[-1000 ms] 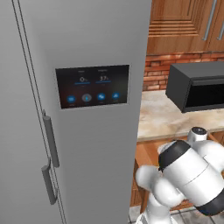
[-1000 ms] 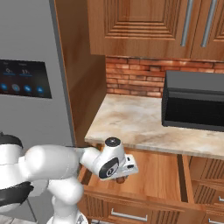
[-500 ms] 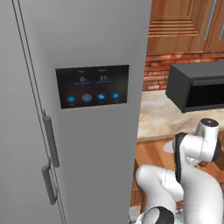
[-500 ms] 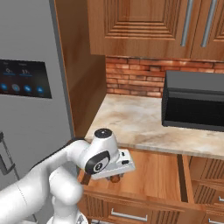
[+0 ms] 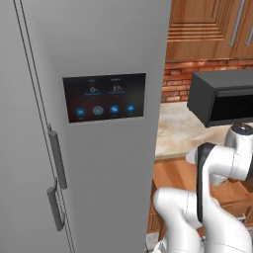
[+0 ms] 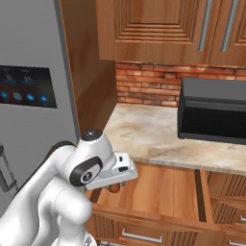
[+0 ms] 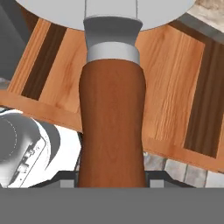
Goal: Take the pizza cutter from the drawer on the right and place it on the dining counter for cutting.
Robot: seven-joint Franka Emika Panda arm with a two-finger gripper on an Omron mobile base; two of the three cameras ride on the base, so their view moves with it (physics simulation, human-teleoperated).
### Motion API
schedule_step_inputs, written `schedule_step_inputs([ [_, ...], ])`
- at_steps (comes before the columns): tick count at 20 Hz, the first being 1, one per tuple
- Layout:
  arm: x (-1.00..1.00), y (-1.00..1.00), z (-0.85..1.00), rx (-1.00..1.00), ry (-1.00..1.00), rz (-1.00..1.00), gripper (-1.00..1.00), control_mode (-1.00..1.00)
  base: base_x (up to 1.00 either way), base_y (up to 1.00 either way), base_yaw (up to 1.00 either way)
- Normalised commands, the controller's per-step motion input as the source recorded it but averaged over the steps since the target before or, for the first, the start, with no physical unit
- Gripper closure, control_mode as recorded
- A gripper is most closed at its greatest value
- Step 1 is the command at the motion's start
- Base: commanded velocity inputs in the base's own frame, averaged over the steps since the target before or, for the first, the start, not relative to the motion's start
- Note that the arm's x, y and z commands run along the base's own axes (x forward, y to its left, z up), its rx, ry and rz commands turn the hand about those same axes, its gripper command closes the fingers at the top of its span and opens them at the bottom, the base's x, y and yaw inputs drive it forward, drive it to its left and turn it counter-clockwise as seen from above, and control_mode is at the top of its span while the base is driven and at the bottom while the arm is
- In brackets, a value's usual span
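The pizza cutter [image 7: 111, 122] has a thick brown wooden handle, a grey metal collar and a pale grey round blade at the top of the hand view. My gripper [image 7: 111, 181] is shut on the handle's lower end. In the right base view the gripper [image 6: 116, 182] hangs over the left part of the open drawer [image 6: 163, 192], with the brown handle of the pizza cutter [image 6: 114, 188] poking out under the hand. The drawer's light orange floor [image 7: 175, 65] lies below the cutter. The dining counter is out of view.
A tall grey fridge [image 5: 89, 123] with a dark touch panel stands close on the left. The black microwave [image 6: 214, 115] sits on the stone worktop [image 6: 149, 134] above the drawer. Wooden wall cabinets [image 6: 158, 29] hang overhead. My own white arm [image 5: 217, 163] crowds the space before the drawer.
The arm has swung and refolded, its elbow moving down toward the bottom of the view. The hand has drifted a little to the left over the drawer, still holding the cutter.
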Motion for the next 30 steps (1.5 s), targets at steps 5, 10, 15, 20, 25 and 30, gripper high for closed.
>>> schedule_step_inputs([
  [5,0.0,0.13,0.95,0.12,0.0,-0.14,1.0,-1.0,0.0,0.0,0.0],
  [10,0.0,0.21,0.81,0.15,0.0,-0.16,1.0,-1.0,0.0,0.0,0.0],
  [15,0.01,0.36,0.43,0.07,0.0,-0.22,1.0,-1.0,0.0,0.0,0.0],
  [20,0.0,0.39,0.02,0.0,0.0,-0.25,1.0,-1.0,0.0,0.0,0.0],
  [25,0.0,0.12,0.0,-0.01,0.0,-0.1,1.0,-1.0,0.0,0.0,0.0],
  [30,0.0,0.0,0.0,0.0,0.0,0.0,1.0,-1.0,0.0,0.0,0.0],
])
